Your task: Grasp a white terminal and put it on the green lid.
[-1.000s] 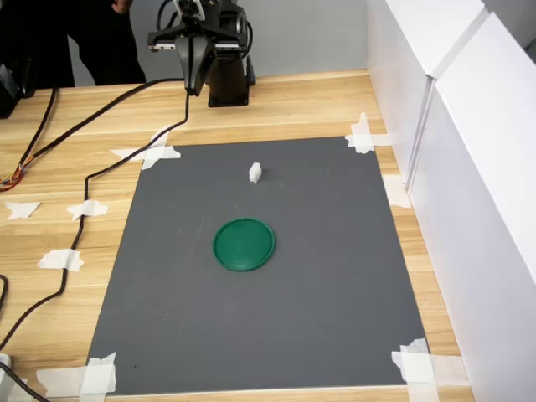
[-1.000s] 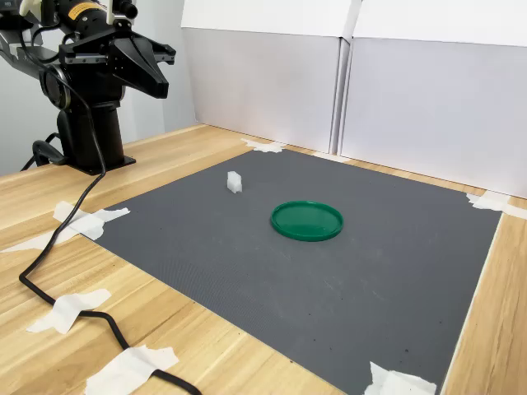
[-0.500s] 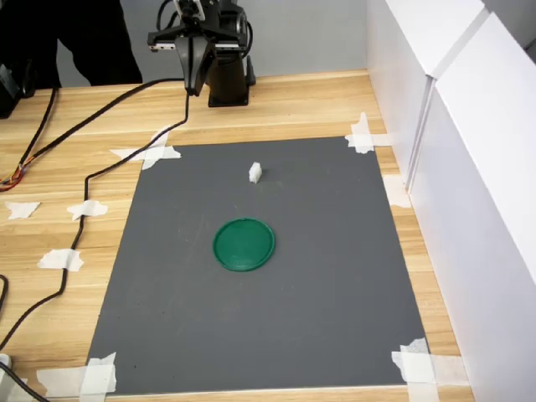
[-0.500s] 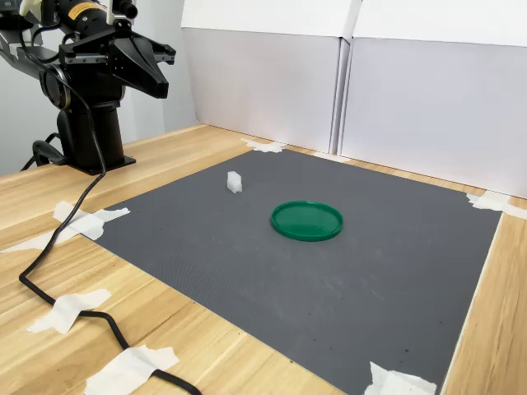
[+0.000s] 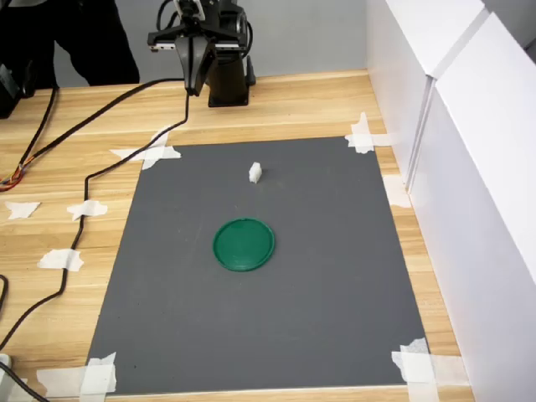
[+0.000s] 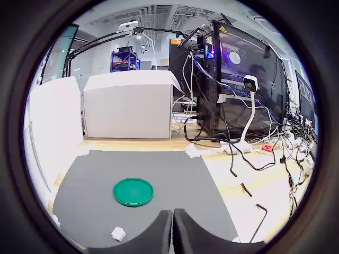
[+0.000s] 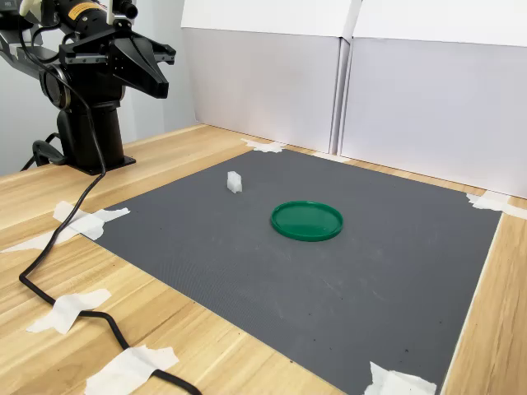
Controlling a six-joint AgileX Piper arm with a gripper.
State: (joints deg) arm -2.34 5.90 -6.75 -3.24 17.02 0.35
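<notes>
The white terminal [image 5: 255,172] [image 7: 235,182] [image 6: 118,233] stands alone on the grey mat, a short way from the green lid [image 5: 244,244] [image 7: 307,220] [image 6: 133,191], which lies flat near the mat's middle. My gripper [image 5: 194,84] [image 7: 160,89] [image 6: 172,212] hangs high over the bare wood beside the arm's base, well off the mat and far from both objects. In the wrist view its two fingers press together with nothing between them, so it is shut and empty.
The grey mat [image 5: 318,276] is taped to a wooden table [image 5: 75,167]. A black cable [image 5: 92,172] trails over the wood at the first exterior view's left. White panels [image 5: 469,167] wall off that view's right side. A person in dark clothes [image 5: 75,42] stands behind the table.
The person behind the table has shifted a little. The arm, the terminal and the lid have not moved.
</notes>
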